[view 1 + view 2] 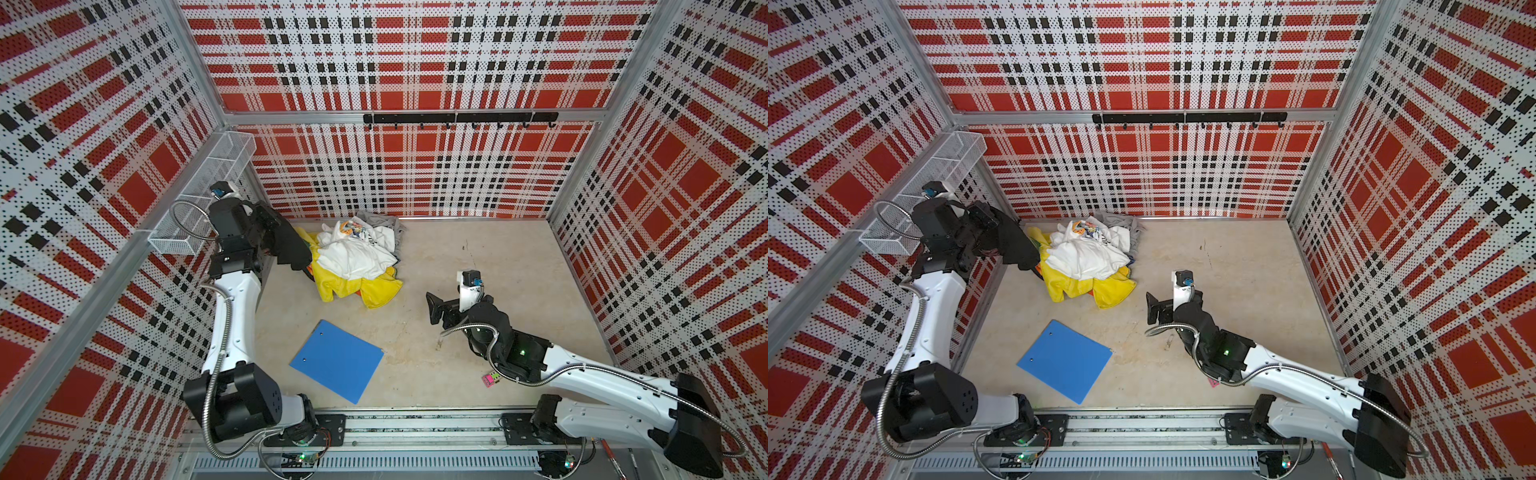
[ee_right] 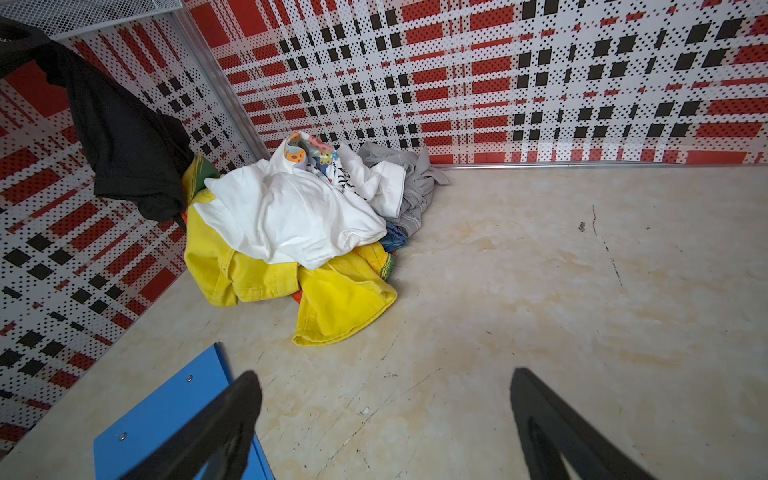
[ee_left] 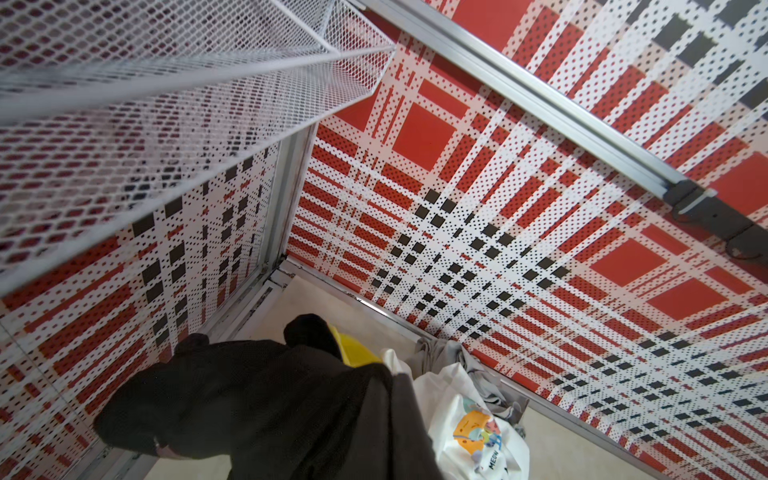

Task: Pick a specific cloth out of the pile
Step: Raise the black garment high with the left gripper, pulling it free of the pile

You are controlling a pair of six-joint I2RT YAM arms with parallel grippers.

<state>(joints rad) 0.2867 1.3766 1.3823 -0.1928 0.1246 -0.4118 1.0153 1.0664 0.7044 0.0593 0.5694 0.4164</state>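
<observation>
Over the beige floor (image 1: 478,270), the left gripper (image 1: 270,226) gripped the cloth (image 1: 291,245) aloft, its hem seemingly not yet clear of the pile (image 1: 357,257); the right gripper (image 1: 432,308) gaped empty.

walls (image 1: 415,62): red plaid perforated panels | floor (image 1: 498,270): beige, scuffed | back rail (image 1: 457,117): black, seemingly hooks

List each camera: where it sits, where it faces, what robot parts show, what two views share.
Top views: high at the front, looking down toward the back wall; left arm, right arm, left claw, right claw show.
Left wrist: on the left arm, facing the back corner, mesh basket, held black cloth; claw hidden.
Right wrist: low on the right arm, facing the pile; its open fingers show.
Shared: both wrist views catch the black cloth and white printed shirt.
</observation>
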